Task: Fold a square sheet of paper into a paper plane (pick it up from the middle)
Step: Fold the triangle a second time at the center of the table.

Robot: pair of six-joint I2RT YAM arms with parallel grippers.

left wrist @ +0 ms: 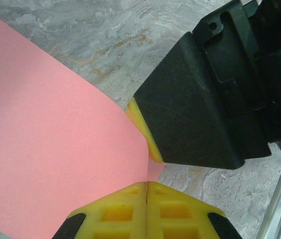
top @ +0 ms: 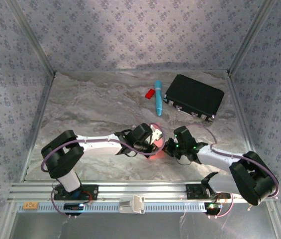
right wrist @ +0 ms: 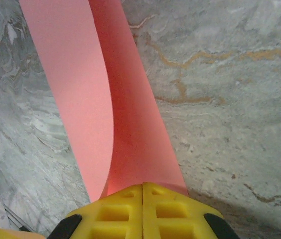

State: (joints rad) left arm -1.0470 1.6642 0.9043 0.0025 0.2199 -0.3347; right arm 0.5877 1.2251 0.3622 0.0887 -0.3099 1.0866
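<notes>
Sheet (left wrist: 55, 149) held near the front of the tabletop (right wrist: 239, 99), bowed between left gripper (left wrist: 146, 196) and right gripper (right wrist: 142, 196), both clamped on it; no crisp crease visible, so nearly all folding remains.

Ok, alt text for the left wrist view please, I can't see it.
The left gripper, yellow-tipped, is shut on a curved pink paper sheet at bottom centre. The black right gripper meets the sheet's edge from the right, above a grey marbled table.
</notes>
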